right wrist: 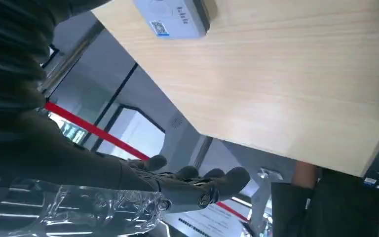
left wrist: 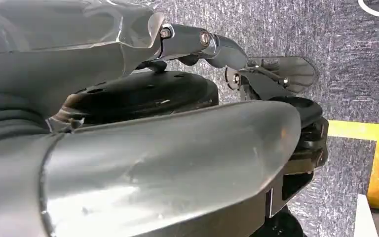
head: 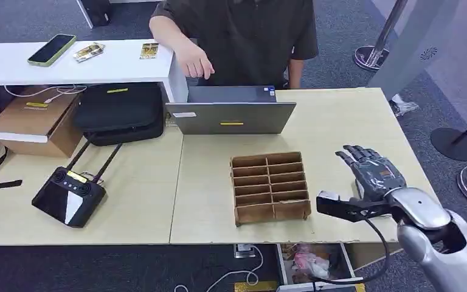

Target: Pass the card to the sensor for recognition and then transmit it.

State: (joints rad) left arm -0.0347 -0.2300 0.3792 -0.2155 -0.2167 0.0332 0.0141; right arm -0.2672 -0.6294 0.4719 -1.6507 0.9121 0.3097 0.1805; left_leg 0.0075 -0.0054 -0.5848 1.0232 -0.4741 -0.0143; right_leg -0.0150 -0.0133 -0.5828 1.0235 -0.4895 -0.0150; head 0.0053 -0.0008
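Lying on the white shelf at far left, two cards, a third nearer a person's hand, right hand over table, fingers spread, empty, beside wooden rack, left hand over carpet, grip unclear.

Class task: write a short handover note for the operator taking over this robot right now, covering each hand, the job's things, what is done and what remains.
Right hand: raised over the table's right side, fingers spread, holding nothing.
Left hand: hanging low over the carpet, nothing visibly in it; open or shut is unclear.
Wooden rack: mid-table, beside the right hand; its slots look empty.
Three small cards lie on the white shelf with a phone. A person stands behind the laptop.
Done: no card taken.
Left: get a card, present it to the sensor, hand it on.
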